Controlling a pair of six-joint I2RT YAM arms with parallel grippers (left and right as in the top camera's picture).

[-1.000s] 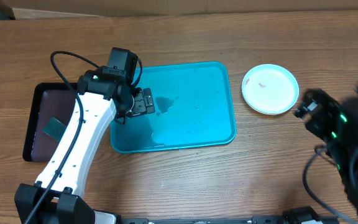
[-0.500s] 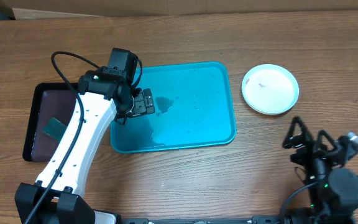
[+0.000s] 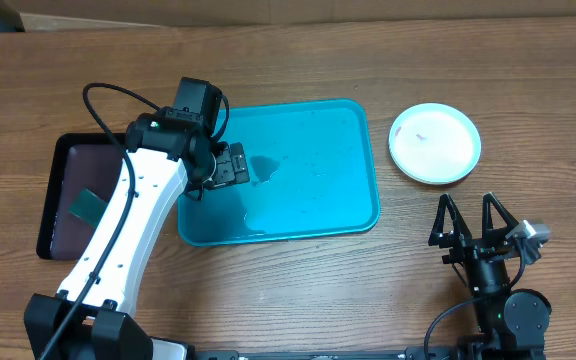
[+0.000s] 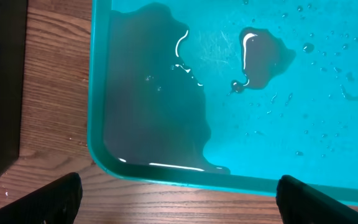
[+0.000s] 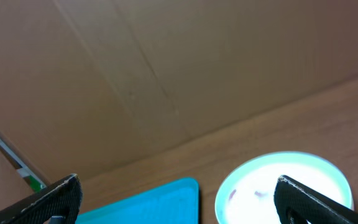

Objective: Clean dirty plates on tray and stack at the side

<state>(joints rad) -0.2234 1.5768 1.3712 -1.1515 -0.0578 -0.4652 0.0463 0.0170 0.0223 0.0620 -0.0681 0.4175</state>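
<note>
The brown wooden table [image 3: 268,290] was wide. On its left side sat a small black plastic tray [image 3: 60,150] with a little green piece [image 3: 86,205] lying on it. The long white left arm [image 3: 128,225] reached across that black tray and hid part of it. Far at the back stood a brown cardboard wall [image 5: 166,62].

The large turquoise plastic tray [image 3: 353,170] lay in the middle of the table. It was wet. A big dark puddle [image 4: 160,93] filled its left corner, a smaller puddle [image 4: 263,53] sat beside it, and tiny drops were scattered around. No plate lay on it.

The small round white plastic plate [image 3: 435,143] sat on the bare table to the right of the turquoise tray, apart from it. It had a pale blue edge and small red marks on top. I could not tell if more plates lay under it.

The right gripper [image 3: 465,202] was well above the table near its front, pointing toward the plate, with its two black fingers spread wide and holding nothing. The left gripper [image 3: 234,165] hung over the left side of the turquoise tray, looking down at the big puddle, its fingers wide apart and empty too.
</note>
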